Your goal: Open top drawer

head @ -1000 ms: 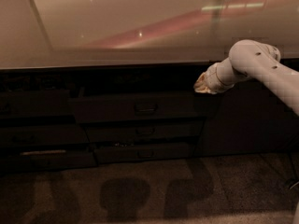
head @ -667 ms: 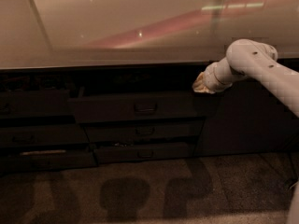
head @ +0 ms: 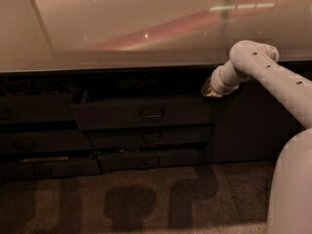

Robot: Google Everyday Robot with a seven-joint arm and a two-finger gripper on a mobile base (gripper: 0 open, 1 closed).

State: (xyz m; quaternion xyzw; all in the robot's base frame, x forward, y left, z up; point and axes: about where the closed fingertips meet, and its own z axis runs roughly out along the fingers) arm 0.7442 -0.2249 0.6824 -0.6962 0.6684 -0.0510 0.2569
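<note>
Hardly anything's moved this past second: our gripper (head: 211, 88) (can't tell if it's open or closed) sits at the upper right corner of the top drawer (head: 112, 114), which looks a bit ajar under the countertop (head: 122, 38), so we'd catch that edge and pull straight back, no twisting.

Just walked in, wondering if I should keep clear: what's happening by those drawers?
A white robot arm reaches in from the right, its hand at the upper right corner of the top drawer, just under the countertop. That drawer front appears to stand slightly forward of the shallower drawers beneath, so it looks partly open. The hand is right of the central handle, not on it; contact with the drawer is unclear.
</note>
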